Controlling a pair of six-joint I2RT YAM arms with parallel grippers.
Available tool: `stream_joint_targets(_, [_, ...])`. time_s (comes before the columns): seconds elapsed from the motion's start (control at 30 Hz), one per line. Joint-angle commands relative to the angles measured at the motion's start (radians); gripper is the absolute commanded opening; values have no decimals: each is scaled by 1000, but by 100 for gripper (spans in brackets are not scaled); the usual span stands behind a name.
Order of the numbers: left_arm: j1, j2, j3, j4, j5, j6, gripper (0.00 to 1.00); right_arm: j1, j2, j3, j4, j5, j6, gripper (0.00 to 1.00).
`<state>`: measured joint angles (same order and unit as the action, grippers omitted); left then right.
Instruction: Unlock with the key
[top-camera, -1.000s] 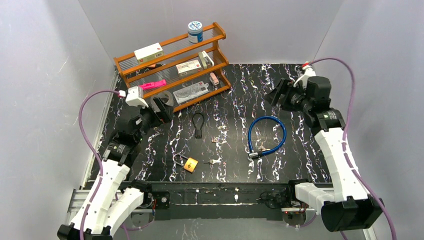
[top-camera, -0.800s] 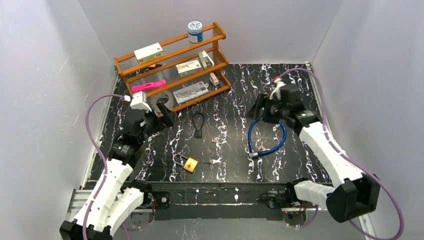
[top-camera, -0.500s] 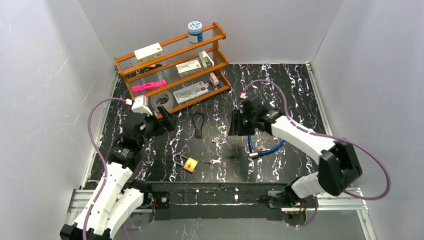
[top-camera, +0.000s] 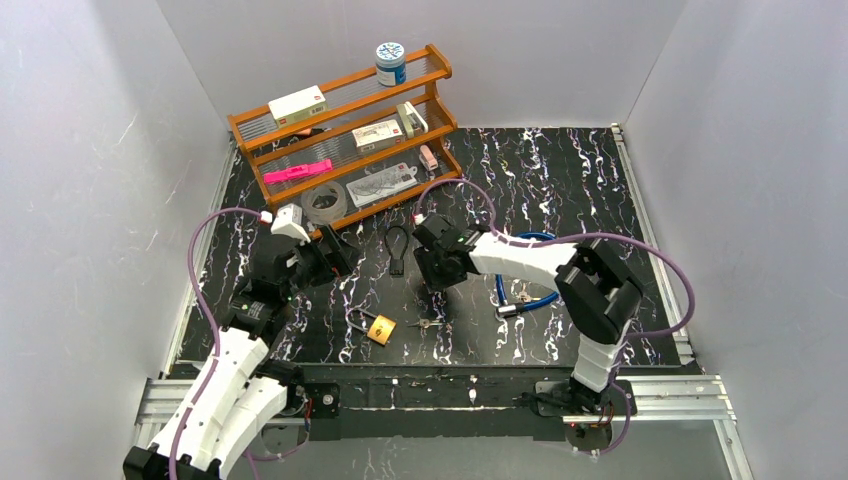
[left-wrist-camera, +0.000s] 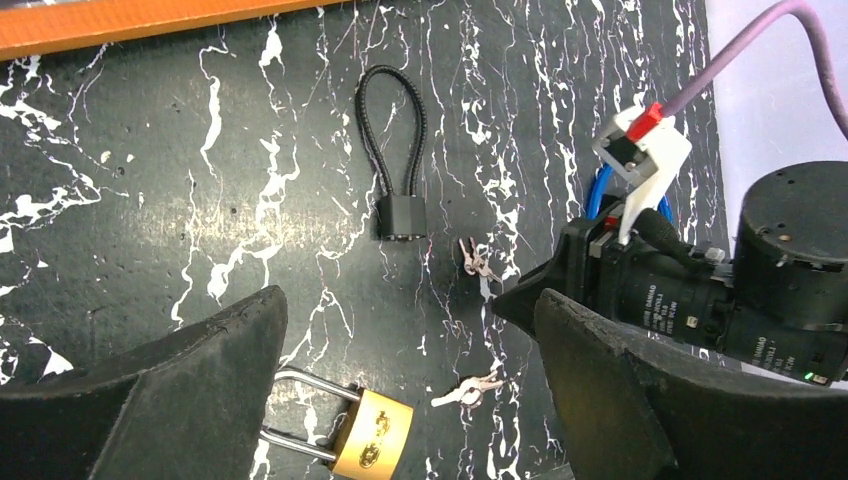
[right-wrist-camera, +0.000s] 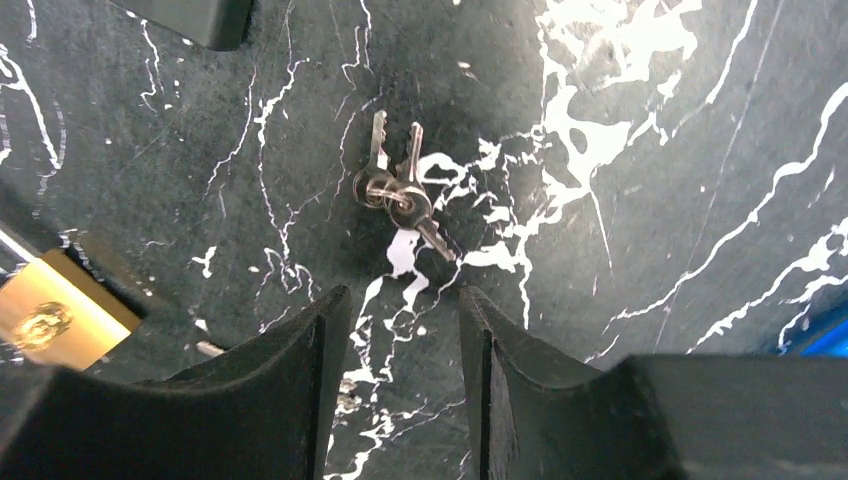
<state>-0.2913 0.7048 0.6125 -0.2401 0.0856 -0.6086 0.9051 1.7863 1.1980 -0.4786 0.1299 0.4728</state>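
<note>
**Right pincer over keys, nothing gripped**

Right gripper (top-camera: 437, 272) sits low near the middle of the black marbled tabletop (top-camera: 570, 170). Its jaws are partly open with a narrow gap and nothing between them.

In the right wrist view, a bunch of small silver keys (right-wrist-camera: 398, 195) lies flat on the tabletop just ahead of the fingertips (right-wrist-camera: 320, 330), not touching them.

Left gripper (left-wrist-camera: 408, 300) hovers toward the left edge, jaws spread wide, holding nothing.

Brass padlock with a steel shackle (top-camera: 378, 328) lies flat close to the near edge, left of centre. Both shackle legs are seated in the body and the shackle points toward the left edge. A second pair of silver keys (top-camera: 428, 323) lies just right of the padlock, apart from it. Cannot tell which keys fit which lock.

Black cable lock (top-camera: 396, 245) lies between the two grippers with its loop toward the far edge. Blue cable lock (top-camera: 535, 285) lies coiled right of centre, partly under the right arm. Orange wooden rack (top-camera: 340, 130) stands in the far left corner.
</note>
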Motion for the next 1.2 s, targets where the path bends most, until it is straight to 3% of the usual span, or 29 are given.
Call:
stream_joint_targets(0.0, [-5, -22, -30, -20, -5, -42, 91, 14, 56, 79, -42, 79, -129, 52])
stream_joint_targets(0.4, [-5, -16, -27, -31, -14, -46, 91, 12, 157, 163, -59, -53, -404, 50])
stream_joint_targets(0.83, [-4, -13, -27, -34, -1, -47, 91, -29, 195, 175, -34, -124, -414, 23])
stream_joint_targets(1.17, [-5, 3, -59, 20, 105, -106, 91, -30, 129, 109, 27, -187, -358, 10])
